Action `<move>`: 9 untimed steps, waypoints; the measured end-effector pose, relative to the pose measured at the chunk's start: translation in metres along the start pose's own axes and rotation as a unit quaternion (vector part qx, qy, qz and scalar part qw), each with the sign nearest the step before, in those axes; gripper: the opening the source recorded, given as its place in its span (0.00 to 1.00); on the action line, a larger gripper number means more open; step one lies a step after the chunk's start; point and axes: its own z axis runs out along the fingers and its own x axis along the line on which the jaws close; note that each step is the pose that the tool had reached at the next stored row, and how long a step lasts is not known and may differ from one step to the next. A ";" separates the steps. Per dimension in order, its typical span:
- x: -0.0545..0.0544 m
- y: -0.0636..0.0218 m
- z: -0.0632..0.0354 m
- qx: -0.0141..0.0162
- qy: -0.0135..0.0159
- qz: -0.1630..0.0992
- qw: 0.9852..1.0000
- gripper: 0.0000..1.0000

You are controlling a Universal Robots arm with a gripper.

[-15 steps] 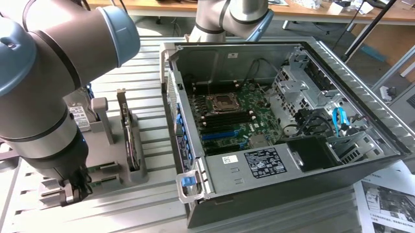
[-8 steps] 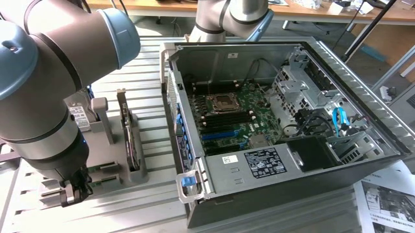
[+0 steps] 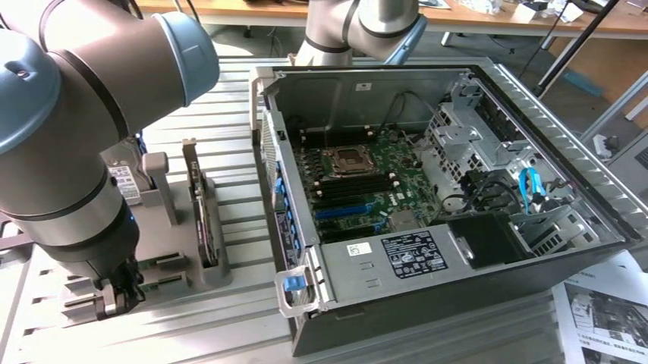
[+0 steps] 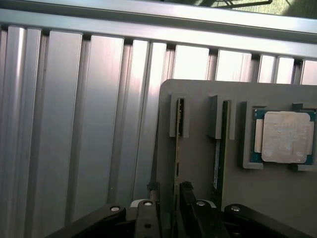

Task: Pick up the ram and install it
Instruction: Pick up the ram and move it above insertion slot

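The ram [image 4: 177, 148] is a thin green board seen edge-on, standing upright in a slot of the grey holder [image 4: 198, 99]. In the wrist view my gripper [image 4: 168, 210] is open, with one black finger [image 4: 148, 218] on each side of the ram's near end. A small gap shows on one side, and the other finger lies close against the board. In the exterior view the gripper [image 3: 114, 294] hangs low over the near end of the holder [image 3: 167, 265], at the exterior view's left, beside the open computer case [image 3: 405, 83].
A second board [image 4: 218, 153] stands edge-on in the neighbouring slot. A square silver processor [image 4: 285, 136] lies in a recess of the holder. A dark upright card [image 3: 202, 220] stands between the arm and the case. The motherboard [image 3: 369, 178] lies inside. Ribbed aluminium table [image 4: 74, 124] surrounds the holder.
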 end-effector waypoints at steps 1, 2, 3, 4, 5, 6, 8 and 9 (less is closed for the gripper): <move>0.000 0.0000 0.0000 0.000 0.000 0.000 1.000 0.30; 0.000 0.0000 0.0000 0.000 0.000 0.000 1.000 0.30; 0.000 0.0000 0.0000 0.000 0.000 0.000 1.000 0.30; 0.000 0.0000 0.0000 0.000 0.000 0.000 1.000 0.30; 0.000 0.0002 0.0003 0.000 0.000 0.000 1.000 0.30; 0.000 0.0005 0.0006 0.000 0.000 0.000 1.000 0.30; 0.000 0.0008 0.0008 0.000 0.000 0.000 1.000 0.30; 0.000 0.0009 0.0008 0.000 0.000 0.000 1.000 0.30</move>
